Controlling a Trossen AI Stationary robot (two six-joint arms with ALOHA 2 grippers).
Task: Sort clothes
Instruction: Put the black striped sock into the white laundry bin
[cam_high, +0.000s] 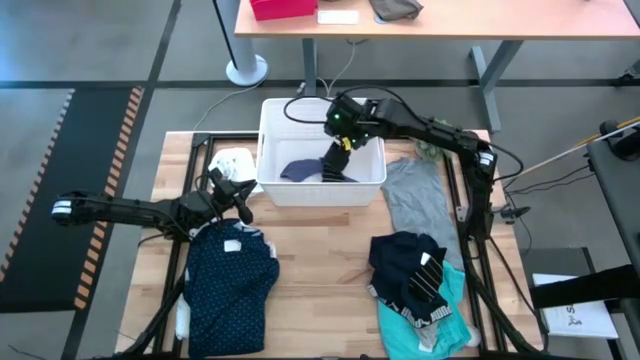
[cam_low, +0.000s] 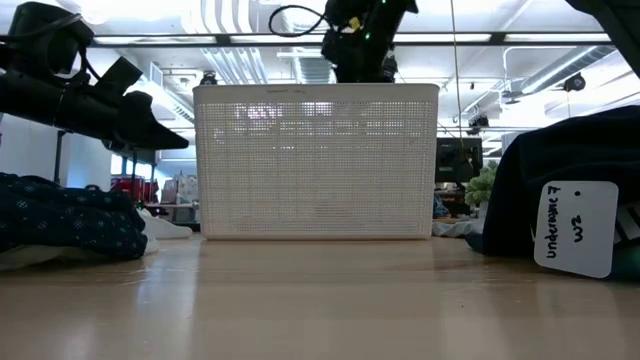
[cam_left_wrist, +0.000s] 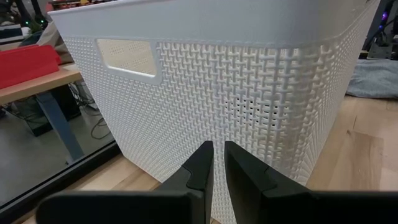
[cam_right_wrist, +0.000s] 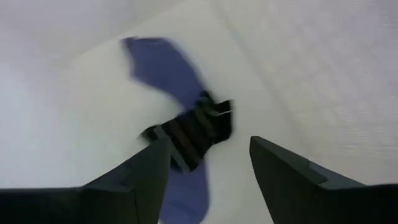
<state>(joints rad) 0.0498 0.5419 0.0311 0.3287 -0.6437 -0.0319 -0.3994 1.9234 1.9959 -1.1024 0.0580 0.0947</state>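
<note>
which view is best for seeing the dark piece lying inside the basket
The right wrist view: the open right gripper hangs directly above the blue and striped piece, unobstructed. The high view shows it small, partly under the arm. In the low and left wrist views the basket wall hides it.

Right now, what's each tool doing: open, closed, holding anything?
Left tool: closed, empty, beside the white basket.
Right tool: open, empty, over the basket.

1. Basket wall (cam_low: 316, 170) is hiding its contents from your low view.
2. Striped piece (cam_right_wrist: 193, 134) is blurring in the right wrist view.
3. Frame edge is cutting off the turquoise piece (cam_high: 430, 322).
</note>
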